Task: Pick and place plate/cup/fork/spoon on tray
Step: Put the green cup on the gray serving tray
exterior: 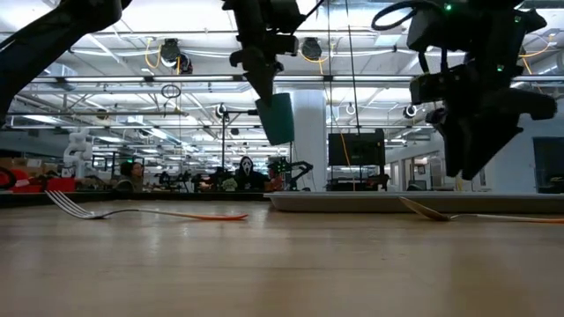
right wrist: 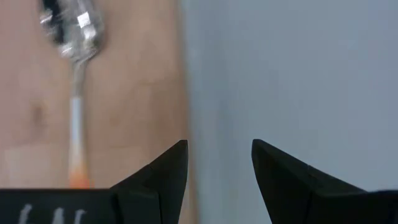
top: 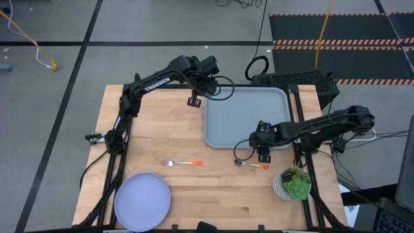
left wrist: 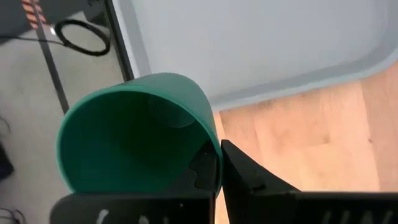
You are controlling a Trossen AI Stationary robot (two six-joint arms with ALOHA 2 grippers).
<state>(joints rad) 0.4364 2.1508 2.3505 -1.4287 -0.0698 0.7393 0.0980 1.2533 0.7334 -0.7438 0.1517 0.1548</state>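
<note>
My left gripper (top: 194, 98) is shut on the dark green cup (left wrist: 137, 137), held high above the table by the far left part of the grey-blue tray (top: 249, 116); the cup also shows in the low view (exterior: 278, 119). My right gripper (top: 263, 154) is open and empty over the tray's near edge, with the spoon (top: 251, 165) lying on the table just beside it. The fork (top: 182, 163) lies flat at mid table. The lavender plate (top: 142, 200) lies flat at the near left corner. My left gripper pinches the cup's wall at its rim (left wrist: 214, 158), with one finger inside the cup and one finger (left wrist: 249, 177) outside. The fingers come from above. The cup hangs below them, tilted and clear of the table and the tray.
A white bowl of green leafy stuff (top: 294, 183) stands at the near right, close to the spoon. The tray's inside is bare. Bare wood lies between the fork and the tray. Dark equipment and cables lie beyond the table's far edge.
</note>
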